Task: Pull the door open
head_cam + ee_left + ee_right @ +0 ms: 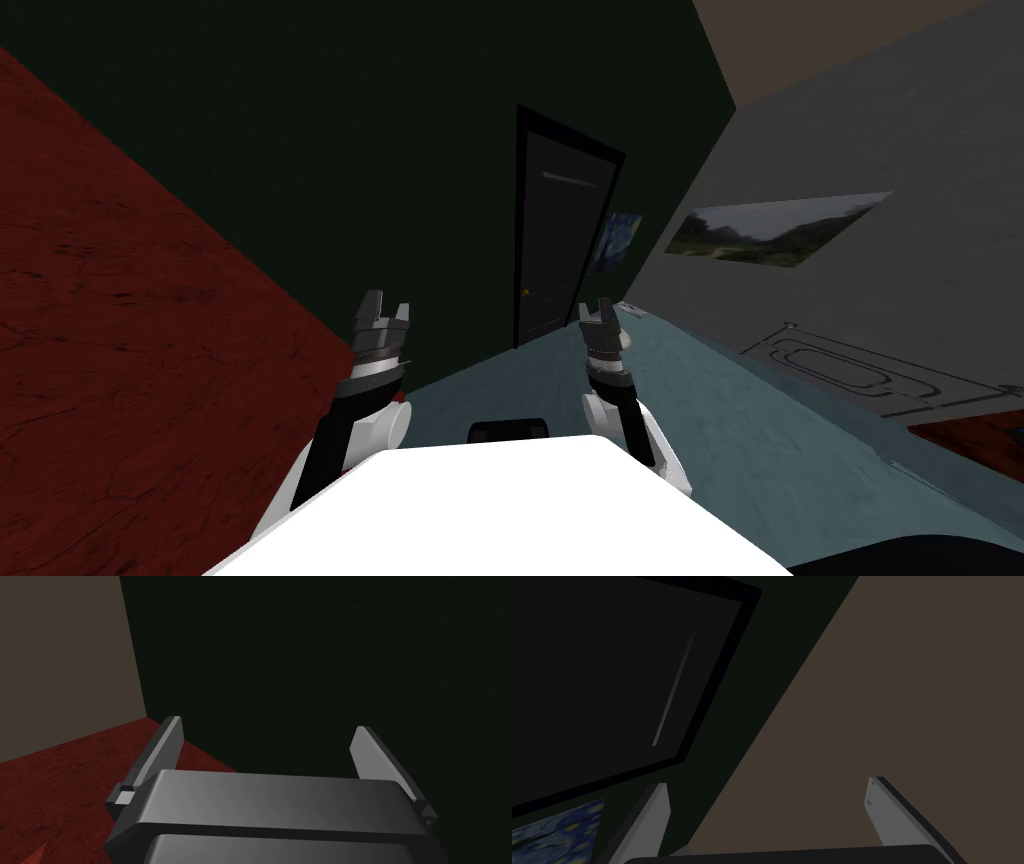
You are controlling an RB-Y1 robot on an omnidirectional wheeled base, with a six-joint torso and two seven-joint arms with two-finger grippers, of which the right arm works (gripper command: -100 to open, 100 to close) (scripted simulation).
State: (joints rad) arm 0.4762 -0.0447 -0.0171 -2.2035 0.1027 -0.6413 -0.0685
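1. We count one door (560, 240): dark, shut flush in its black frame, set in the dark green wall (400, 150) ahead across the teal floor (700, 400). Two pictures: a blue swirled painting (615, 242) just beside the door, and a landscape (775, 230) on the grey side wall. Two grippers: left gripper (381, 318) and right gripper (600, 315).
2. The door handle (525, 292) is a tiny yellowish speck at the door's edge, and we cannot make out its shape. The right wrist view cuts the door off.
3. Left gripper: fingers spread wide, nothing between them, facing the green wall. Right gripper: likewise spread and empty, aimed near the door's upper corner, well apart from it.
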